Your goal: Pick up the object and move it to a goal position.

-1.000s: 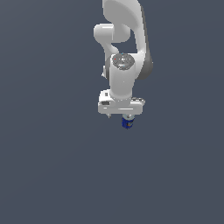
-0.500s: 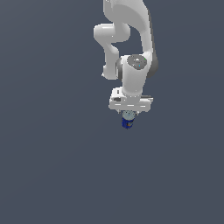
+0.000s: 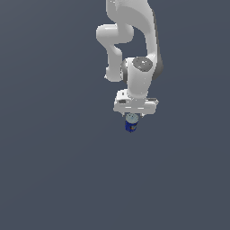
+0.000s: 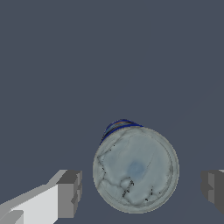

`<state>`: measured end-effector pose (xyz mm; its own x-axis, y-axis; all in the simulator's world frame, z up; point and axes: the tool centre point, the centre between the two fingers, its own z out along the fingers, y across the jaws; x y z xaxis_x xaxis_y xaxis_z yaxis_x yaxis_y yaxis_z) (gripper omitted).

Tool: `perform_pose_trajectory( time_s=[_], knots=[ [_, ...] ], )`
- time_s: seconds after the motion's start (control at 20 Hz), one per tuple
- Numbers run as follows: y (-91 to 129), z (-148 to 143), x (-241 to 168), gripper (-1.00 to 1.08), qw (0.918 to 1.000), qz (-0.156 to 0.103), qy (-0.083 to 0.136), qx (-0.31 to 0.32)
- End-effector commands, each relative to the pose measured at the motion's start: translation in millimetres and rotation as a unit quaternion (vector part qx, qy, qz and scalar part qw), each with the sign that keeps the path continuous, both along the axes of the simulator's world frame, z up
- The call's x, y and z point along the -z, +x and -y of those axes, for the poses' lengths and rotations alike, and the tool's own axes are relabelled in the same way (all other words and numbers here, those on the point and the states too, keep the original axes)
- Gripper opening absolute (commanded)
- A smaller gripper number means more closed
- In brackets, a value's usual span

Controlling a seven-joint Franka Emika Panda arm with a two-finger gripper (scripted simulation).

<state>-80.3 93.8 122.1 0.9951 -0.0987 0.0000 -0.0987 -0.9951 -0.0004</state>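
The object (image 3: 130, 125) is a small dark-blue can with a silvery-grey top, standing upright on the grey floor just under the white hand of the arm. In the wrist view its round grey top (image 4: 135, 169) fills the space between the two grey fingertips (image 4: 70, 194), with a gap on each side. My gripper (image 4: 142, 189) is open and straddles the can from above without touching it. In the exterior view the gripper (image 3: 133, 116) hides its own fingers behind the white hand, and the whole can shows below it.
The plain dark grey floor (image 3: 54, 170) stretches all around. The white arm (image 3: 134, 40) rises from the hand toward the top of the exterior view. No other object is in view.
The hand has swung toward the exterior view's right and moved slightly back, still above the can. The can has stayed in place.
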Motion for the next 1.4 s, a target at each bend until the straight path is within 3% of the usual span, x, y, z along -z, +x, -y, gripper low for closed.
perform_pose_trajectory(
  time_s=[0.0, 0.65, 0.7, 1.35],
  knots=[
    [-1, 0, 6, 1.00, 1.0000, 0.000, 0.000, 0.000],
    [-1, 0, 48, 1.00, 1.0000, 0.000, 0.000, 0.001],
    [-1, 0, 48, -1.00, 1.0000, 0.000, 0.000, 0.001],
    [-1, 0, 45, -1.00, 1.0000, 0.000, 0.000, 0.001]
  ],
)
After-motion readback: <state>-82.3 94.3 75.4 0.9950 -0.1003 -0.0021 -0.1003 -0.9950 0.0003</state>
